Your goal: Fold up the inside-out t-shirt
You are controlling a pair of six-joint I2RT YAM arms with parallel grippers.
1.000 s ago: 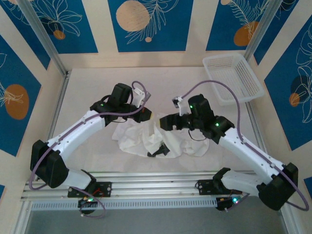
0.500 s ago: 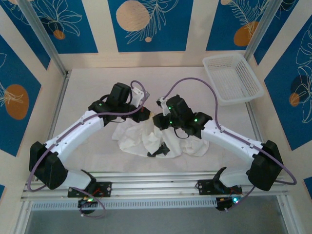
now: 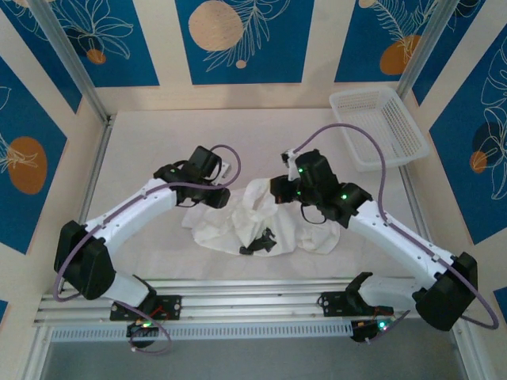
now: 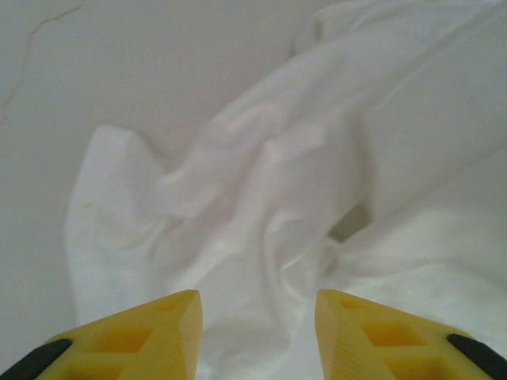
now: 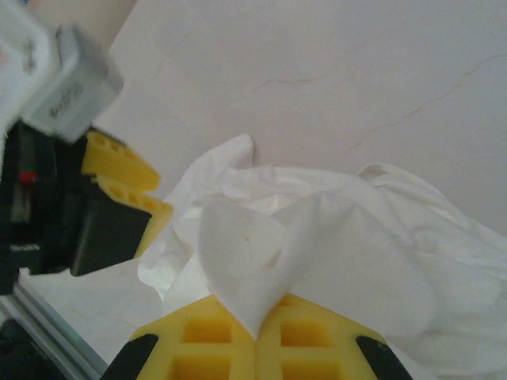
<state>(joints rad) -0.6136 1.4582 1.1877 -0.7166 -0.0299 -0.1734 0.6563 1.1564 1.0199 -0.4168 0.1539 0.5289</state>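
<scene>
T-shirt (image 3: 226,226) lay crumpled on the table (image 3: 150,134) between the arms. Thin, limp, light cloth, likely to sag and bunch. Right gripper (image 5: 255,321) pinched a raised fold. Left gripper (image 4: 257,317) hung part-open above the cloth, empty. Better hold, probably, is a hem edge.

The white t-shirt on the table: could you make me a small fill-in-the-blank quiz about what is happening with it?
1. The t-shirt lies in a crumpled heap on the table, not yet ___.
2. One fold of it is pinched between the yellow right fingers, which are ___.
3. The left fingers stand ___ above the cloth, gripping nothing.
4. The mesh basket sits in the table's far ___ corner.

Missing words: folded; shut; open; right.
</scene>
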